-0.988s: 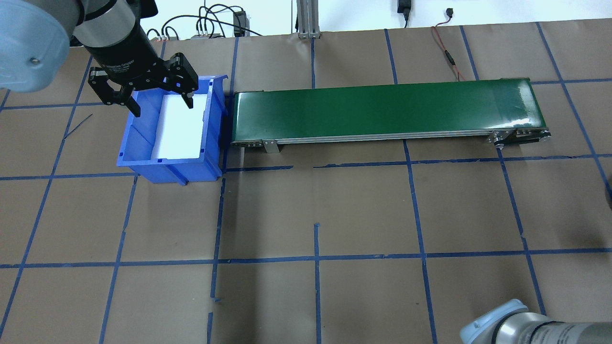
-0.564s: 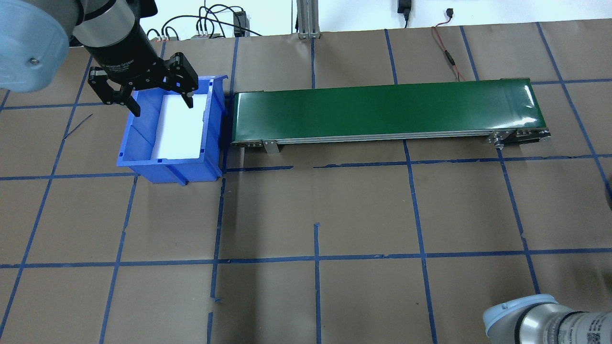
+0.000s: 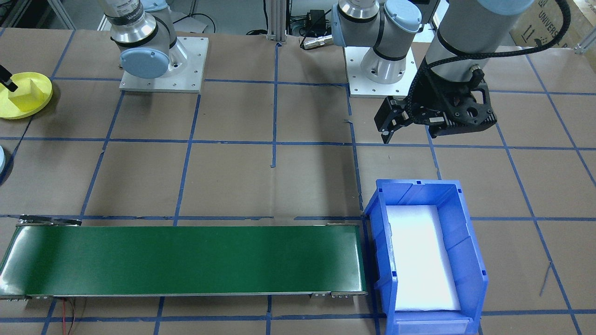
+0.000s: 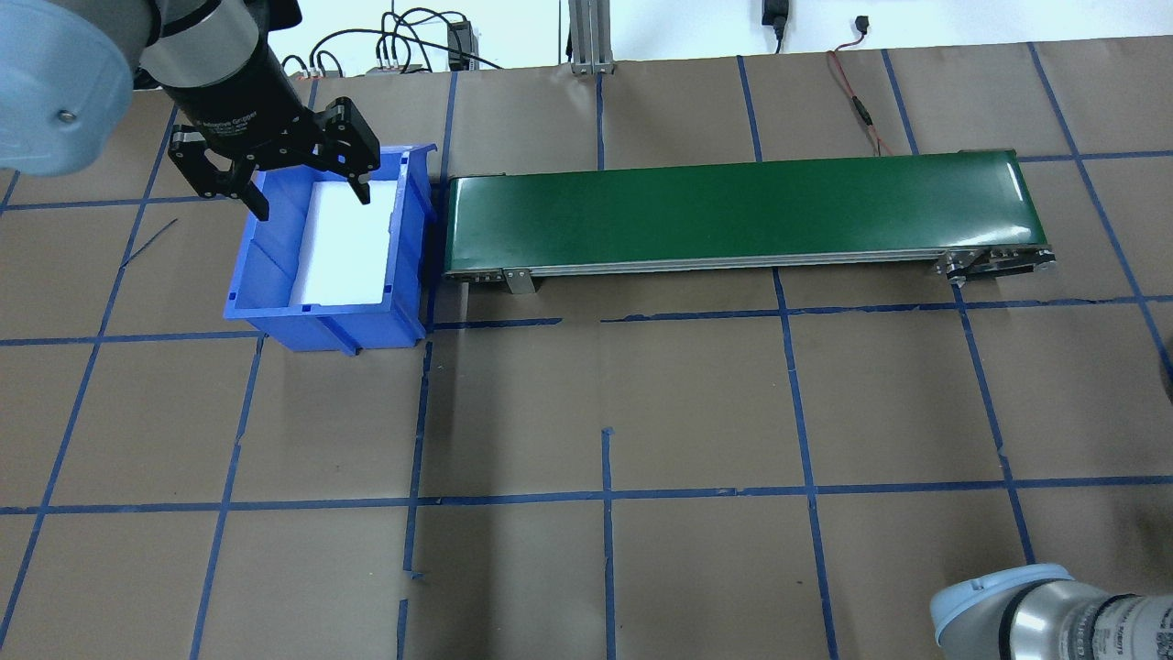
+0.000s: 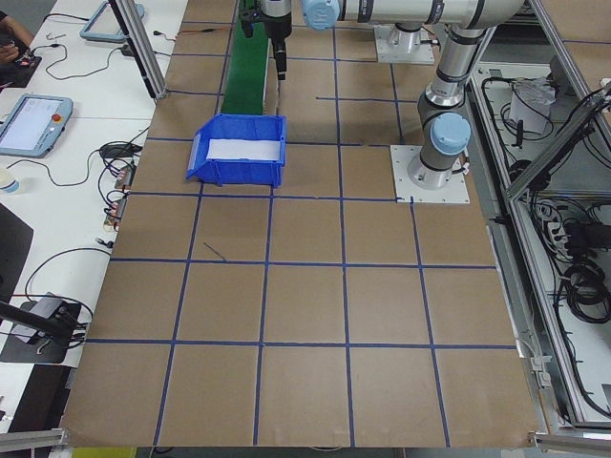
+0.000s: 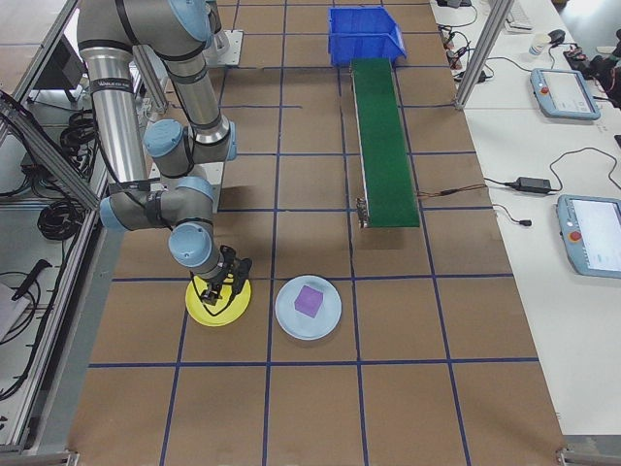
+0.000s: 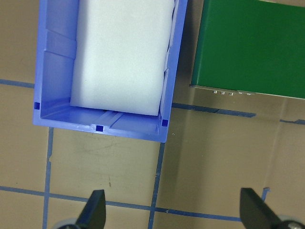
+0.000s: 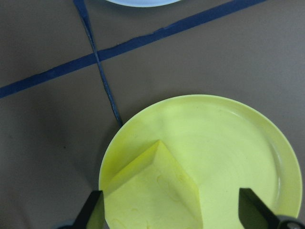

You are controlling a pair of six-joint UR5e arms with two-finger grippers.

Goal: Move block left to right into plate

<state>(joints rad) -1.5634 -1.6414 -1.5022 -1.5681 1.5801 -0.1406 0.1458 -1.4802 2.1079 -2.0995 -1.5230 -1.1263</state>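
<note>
Our right gripper (image 8: 169,217) hangs just above the yellow plate (image 8: 248,143) with its two fingertips (image 8: 93,207) spread wide, one to either side of the yellow block (image 8: 155,193), which sits in the plate toward its rim. In the right wrist view the fingertips stand clear of the block's faces, so we hold nothing here. The right-end camera shows the same gripper (image 6: 220,286) low over the plate (image 6: 207,311), with a pale blue plate (image 6: 291,316) just beside it carrying a purple cube (image 6: 309,299). A sliver of that pale plate's rim shows at the top of the right wrist view.

Farther along the table lies the green conveyor belt (image 4: 733,211), its near end pointing toward the two plates and its far end just beside the blue bin (image 4: 325,321). The bin holds a flat white foam sheet (image 4: 344,243) that covers most of its floor.

Our left gripper (image 4: 307,188) hovers over the bin's far edge in the overhead view, its fingers (image 4: 362,188) splayed apart and nothing between them. From the camera facing us the same gripper (image 3: 409,132) hangs above the table on our side of the bin (image 3: 386,260), well off the surface. The left wrist view looks straight down on the bin (image 7: 52,119) and the belt's end (image 7: 248,47), the gripper's fingertips (image 7: 93,210) wide apart at the bottom of the picture.
</note>
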